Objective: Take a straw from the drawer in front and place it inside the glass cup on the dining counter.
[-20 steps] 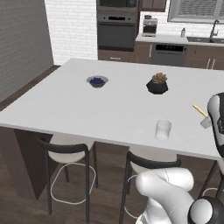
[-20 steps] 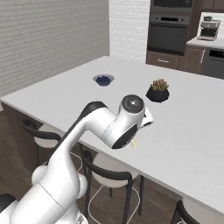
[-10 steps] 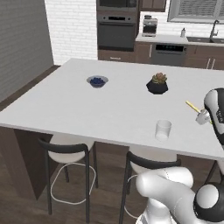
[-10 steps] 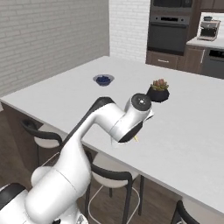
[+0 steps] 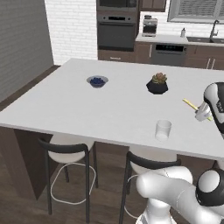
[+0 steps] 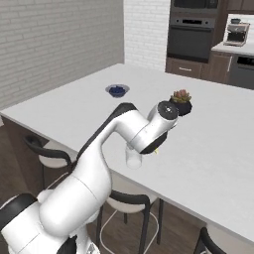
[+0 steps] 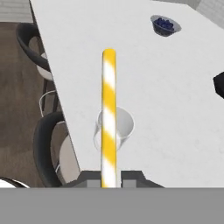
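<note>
My gripper [image 7: 109, 176] is shut on the straw [image 7: 108, 114], a yellow and white striped stick that points away from the hand. In the hand view the straw's middle lies across the glass cup [image 7: 125, 125], which stands upright near the dining counter's [image 7: 144, 74] front edge. From the left base view, the gripper [image 5: 200, 110] hovers above the counter, right of and beyond the glass cup [image 5: 163, 130], with the straw [image 5: 191, 104] sticking out to the left. In the right base view the arm partly covers the glass cup [image 6: 132, 159]. The drawer is out of view.
A clear bowl of dark blue berries [image 5: 97, 81] and a black plant pot [image 5: 157, 85] stand farther back on the dining counter [image 5: 87, 109]. Black-framed stools [image 5: 70, 151] are tucked under its near edge. Ovens and a wall counter [image 5: 175, 39] line the back wall.
The hand has risen and swung farther over the counter with the straw still held. The cup, bowl and pot have not moved.
</note>
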